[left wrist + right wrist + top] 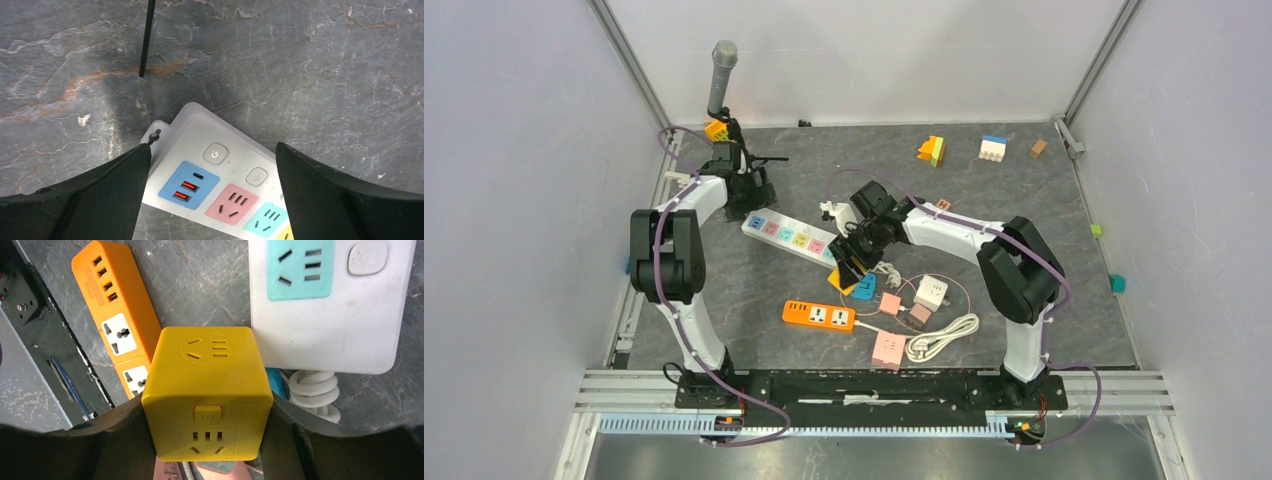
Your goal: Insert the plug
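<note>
A white power strip (789, 237) with coloured sockets lies left of the table's middle. My left gripper (749, 200) hovers open over its far-left end; in the left wrist view the gripper (212, 150) straddles the strip (200, 130), with its blue USB panel (189, 185) and pink socket (232, 204) between the fingers. My right gripper (849, 268) is shut on a yellow cube plug adapter (207, 390), held just off the strip's right end (330, 305). The adapter's prongs are hidden.
An orange power strip (819, 316) lies in front of the adapter and also shows in the right wrist view (117, 315). Pink cubes (889, 349), a white cube (931, 292) and a coiled white cable (941, 337) lie nearby. Toy blocks (932, 150) sit at the back.
</note>
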`<state>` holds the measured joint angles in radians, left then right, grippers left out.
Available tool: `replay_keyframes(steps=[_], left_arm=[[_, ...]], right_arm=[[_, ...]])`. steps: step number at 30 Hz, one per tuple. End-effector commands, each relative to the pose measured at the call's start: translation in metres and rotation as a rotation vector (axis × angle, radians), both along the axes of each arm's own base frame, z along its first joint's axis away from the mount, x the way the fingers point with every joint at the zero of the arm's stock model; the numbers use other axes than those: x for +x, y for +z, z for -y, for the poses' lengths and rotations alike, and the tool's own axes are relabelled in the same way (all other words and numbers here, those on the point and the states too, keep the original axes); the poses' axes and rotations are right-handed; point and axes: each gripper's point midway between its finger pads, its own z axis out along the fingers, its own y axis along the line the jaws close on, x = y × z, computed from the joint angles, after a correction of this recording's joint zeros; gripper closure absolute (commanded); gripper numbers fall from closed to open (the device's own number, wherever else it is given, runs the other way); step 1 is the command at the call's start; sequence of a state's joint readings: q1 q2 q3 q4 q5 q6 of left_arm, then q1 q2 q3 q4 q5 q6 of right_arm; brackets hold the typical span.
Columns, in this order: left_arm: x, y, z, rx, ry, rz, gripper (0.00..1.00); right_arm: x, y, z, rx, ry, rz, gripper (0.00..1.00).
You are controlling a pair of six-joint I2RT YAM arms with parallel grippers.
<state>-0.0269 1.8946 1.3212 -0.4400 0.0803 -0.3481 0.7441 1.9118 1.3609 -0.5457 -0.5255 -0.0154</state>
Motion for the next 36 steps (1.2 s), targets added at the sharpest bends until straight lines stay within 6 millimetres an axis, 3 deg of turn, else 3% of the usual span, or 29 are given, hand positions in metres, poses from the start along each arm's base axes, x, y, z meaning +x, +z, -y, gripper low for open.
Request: replay_keyframes(steps=[1, 8, 17, 26, 31, 36], left_arm=[[0.011, 0.007, 0.014, -0.085, -0.060, 0.039, 0.01], [-0.025, -0.003, 0.035, -0.221, -0.052, -0.019, 0.10], [-0.075, 0.005, 0.074, -0.456, 0.031, -0.006, 0.18], [-0.108, 0.010, 0.123, -0.434, 0.009, -0.019, 0.23], [-0.115, 0.012, 0.112, -0.367, 0.035, 0.014, 0.20], [-0.101, 0.040, 0.092, -0.218, -0.019, 0.122, 0.16]], right_arm=[[0.029, 0.011, -0.014, 0.024, -0.057, 0.079, 1.00], [0.058, 0.008, -0.007, -0.008, -0.159, 0.109, 1.00], [0.087, 0.002, 0.022, -0.080, -0.253, 0.143, 1.00], [0.099, 0.010, 0.052, -0.138, -0.290, 0.200, 1.00], [0.101, 0.033, 0.067, -0.143, -0.330, 0.252, 1.00], [0.105, 0.054, 0.079, -0.114, -0.366, 0.289, 1.00]])
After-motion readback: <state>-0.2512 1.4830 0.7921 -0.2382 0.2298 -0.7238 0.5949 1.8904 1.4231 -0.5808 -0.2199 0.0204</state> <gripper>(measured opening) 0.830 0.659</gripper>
